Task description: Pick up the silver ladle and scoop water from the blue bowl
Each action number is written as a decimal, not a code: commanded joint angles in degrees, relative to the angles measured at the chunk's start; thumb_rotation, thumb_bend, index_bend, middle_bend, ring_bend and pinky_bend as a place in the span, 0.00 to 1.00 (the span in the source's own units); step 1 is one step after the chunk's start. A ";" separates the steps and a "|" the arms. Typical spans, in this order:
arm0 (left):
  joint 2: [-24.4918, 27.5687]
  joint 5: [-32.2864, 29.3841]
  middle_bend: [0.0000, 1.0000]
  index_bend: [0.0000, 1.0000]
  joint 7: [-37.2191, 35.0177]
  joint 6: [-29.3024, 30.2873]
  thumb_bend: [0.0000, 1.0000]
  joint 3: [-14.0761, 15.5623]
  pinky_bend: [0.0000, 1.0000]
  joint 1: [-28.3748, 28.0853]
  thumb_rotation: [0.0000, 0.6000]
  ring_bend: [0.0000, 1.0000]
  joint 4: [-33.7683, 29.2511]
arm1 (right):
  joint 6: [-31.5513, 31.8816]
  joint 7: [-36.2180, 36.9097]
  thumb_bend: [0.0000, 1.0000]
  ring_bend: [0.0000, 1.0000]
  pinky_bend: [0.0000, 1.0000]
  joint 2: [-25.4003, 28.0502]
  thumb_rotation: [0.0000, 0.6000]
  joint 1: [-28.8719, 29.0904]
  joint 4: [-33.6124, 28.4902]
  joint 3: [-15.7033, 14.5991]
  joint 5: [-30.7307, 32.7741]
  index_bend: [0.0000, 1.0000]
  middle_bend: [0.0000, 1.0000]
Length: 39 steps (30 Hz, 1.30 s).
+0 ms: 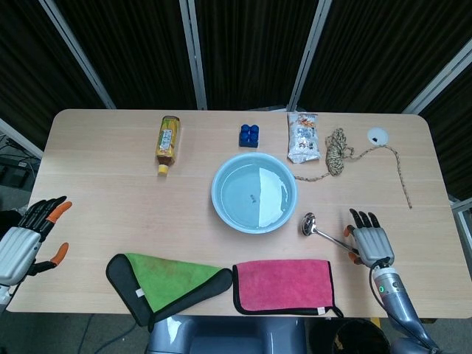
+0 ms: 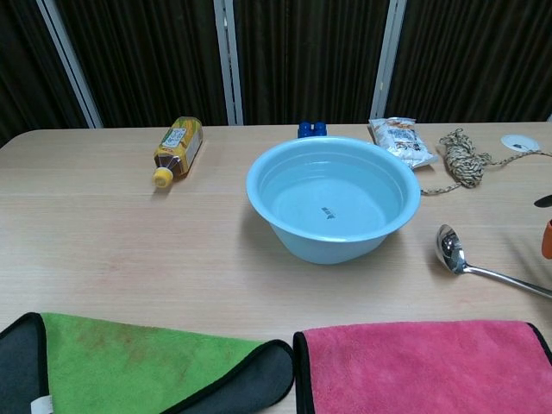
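The silver ladle [image 1: 318, 231] lies on the table right of the blue bowl [image 1: 254, 193], its cup toward the bowl and its handle running under my right hand [image 1: 370, 241]. That hand hovers over the handle's far end with fingers spread, holding nothing. In the chest view the ladle [image 2: 470, 262] lies right of the water-filled bowl [image 2: 333, 199]; only a fingertip of the right hand [image 2: 546, 235] shows at the frame's edge. My left hand [image 1: 29, 240] is held open over the table's left edge.
A pink cloth [image 1: 284, 285] and a green cloth [image 1: 166, 280] lie along the front edge. A bottle [image 1: 167, 140], a blue block [image 1: 249, 135], a snack packet [image 1: 303, 137], a rope coil [image 1: 340, 152] and a white disc [image 1: 378, 136] sit at the back.
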 commanded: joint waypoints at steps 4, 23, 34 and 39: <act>-0.14 -0.57 0.00 0.00 0.42 -0.78 0.46 -0.09 0.00 -0.34 1.00 0.00 -0.07 | -1.52 3.00 0.24 0.00 0.00 -2.65 1.00 1.00 4.65 -0.66 -0.32 0.38 0.00; 0.30 -0.41 0.00 0.00 -1.33 -0.64 0.46 0.11 0.00 -0.59 1.00 0.00 0.31 | -1.04 6.60 0.24 0.00 0.00 -6.26 1.00 0.93 8.32 -1.39 -0.11 0.37 0.00; 0.13 -0.72 0.00 0.00 -0.90 -1.45 0.46 0.13 0.00 -0.98 1.00 0.00 0.39 | -2.41 8.18 0.24 0.00 0.00 -7.91 1.00 1.66 11.24 -1.30 0.34 0.37 0.00; 0.12 -0.68 0.00 0.00 -0.71 -1.45 0.46 0.21 0.00 -0.98 1.00 0.00 0.37 | -3.44 8.92 0.24 0.00 0.00 -8.50 1.00 2.26 12.70 -1.17 0.38 0.37 0.00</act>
